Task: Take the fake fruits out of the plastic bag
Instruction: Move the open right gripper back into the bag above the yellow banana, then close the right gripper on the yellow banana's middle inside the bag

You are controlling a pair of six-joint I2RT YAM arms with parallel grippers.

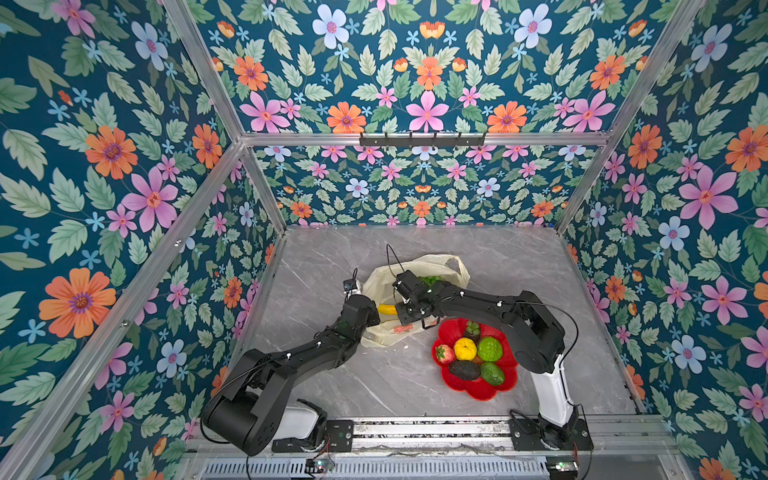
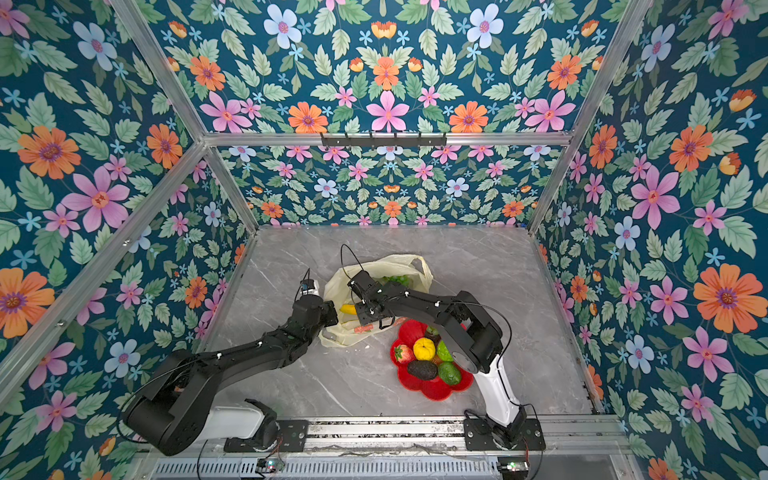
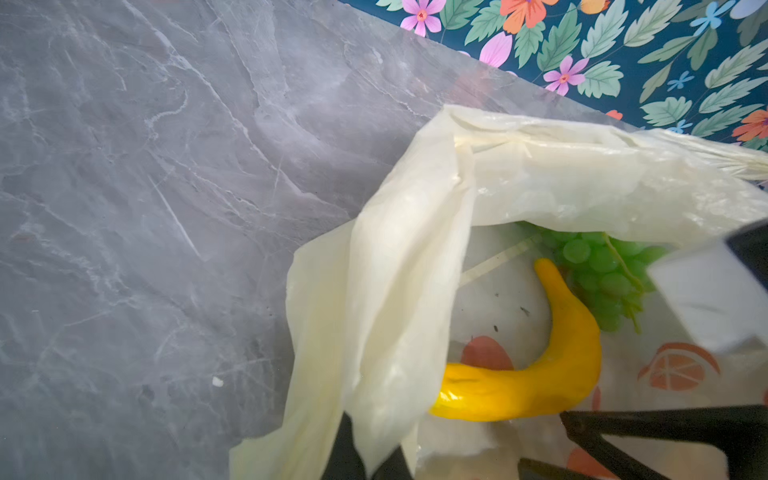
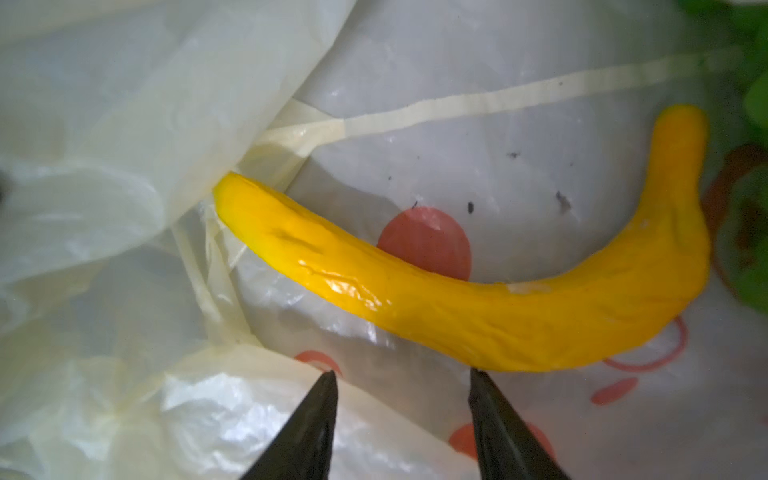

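- Table: grey marbled top, carrying everything else.
- Bag: pale yellow and crinkled, lying near the middle of the table with its mouth gaping. Orange-red fruit prints show on its film.
- Plate: red and flower-shaped, just beside the bag on the right arm's side (whether rim and bag touch, I cannot tell).
- Left gripper: jaws closed tight on a fold of the bag's rim, which rises from the fingers as a raised flap.
- Right gripper: inside the bag's mouth, jaws moderately apart and holding nothing. One tip sits right at the banana's outer curve, the other over bare film.
- Banana: yellow and curved, lying flat on the bag's inner film, one end just beside a fold.
- Grapes: green bunch inside the bag, against the banana's thin end.
- Avocado: dark, on the plate.
- Bumpy green fruit and smooth green fruit: on the plate, next to each other.
- Lemon: on the plate, between the bumpy fruit and the strawberry.
- Strawberry: red, at the plate's edge, beside the lemon.
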